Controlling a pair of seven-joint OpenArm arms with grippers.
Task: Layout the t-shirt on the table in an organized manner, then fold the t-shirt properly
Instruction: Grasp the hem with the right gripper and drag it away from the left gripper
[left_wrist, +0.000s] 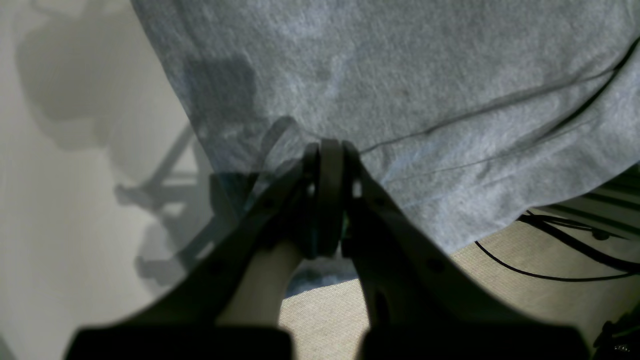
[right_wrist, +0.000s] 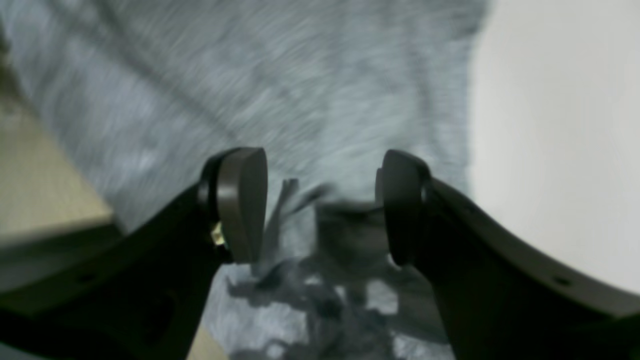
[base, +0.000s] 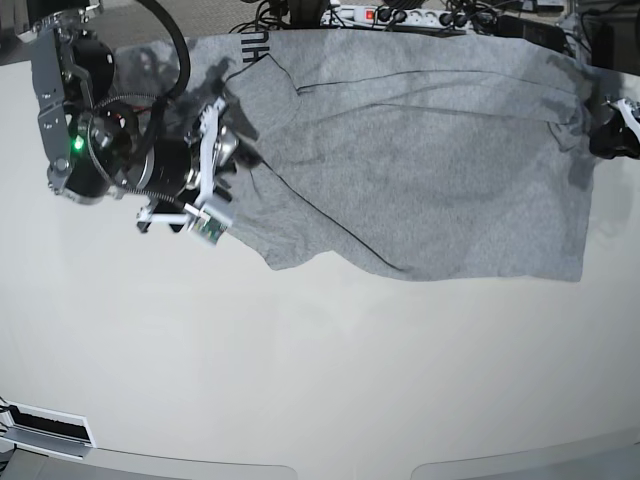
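Across the table's (base: 300, 380) far edge, t-shirt (base: 420, 150) spread, left tool (left_wrist: 327, 150) shut and empty above it, right tool (right_wrist: 320, 205) spread, cables (left_wrist: 575, 245) beyond.

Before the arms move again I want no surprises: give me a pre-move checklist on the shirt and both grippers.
1. Left gripper pinching the t-shirt: not ok, jaws shut on nothing.
2. Right gripper released: ok, jaws apart, nothing between them.
3. Shirt fully on the table: not ok, the far edge hangs past it, over the cables.
4. Shirt flat: not ok, creases and a folded-over flap near the right gripper.
5. Lettering side up or down: cannot tell; only a few letters show at the far edge.
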